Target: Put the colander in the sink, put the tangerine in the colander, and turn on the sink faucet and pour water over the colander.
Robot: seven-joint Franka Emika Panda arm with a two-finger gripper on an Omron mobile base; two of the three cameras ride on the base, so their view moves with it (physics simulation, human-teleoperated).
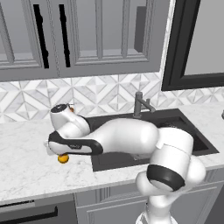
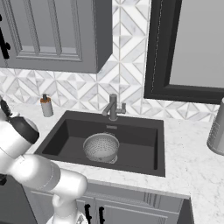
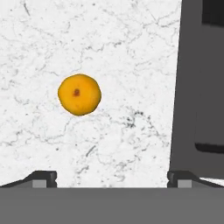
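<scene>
The small orange tangerine [image 3: 79, 94] lies on the white marble counter, left of the sink. My gripper [image 3: 112, 178] hangs above it, open, with nothing between its fingertips [image 3: 42, 177]. From the left base camera, the gripper [image 1: 61, 153] points down just over the tangerine [image 1: 63, 159]. The perforated silver colander [image 2: 101, 147] sits upright on the floor of the dark sink [image 2: 144, 131], in front of the sink faucet [image 2: 113, 107]. No water runs from the faucet [image 1: 139, 105].
A brown-and-silver soap dispenser [image 2: 46, 106] stands at the back left of the sink. A metal canister [image 2: 216, 131] stands on the counter at far right. The sink's dark rim [image 3: 192, 87] runs close beside the tangerine. Wall cabinets hang above.
</scene>
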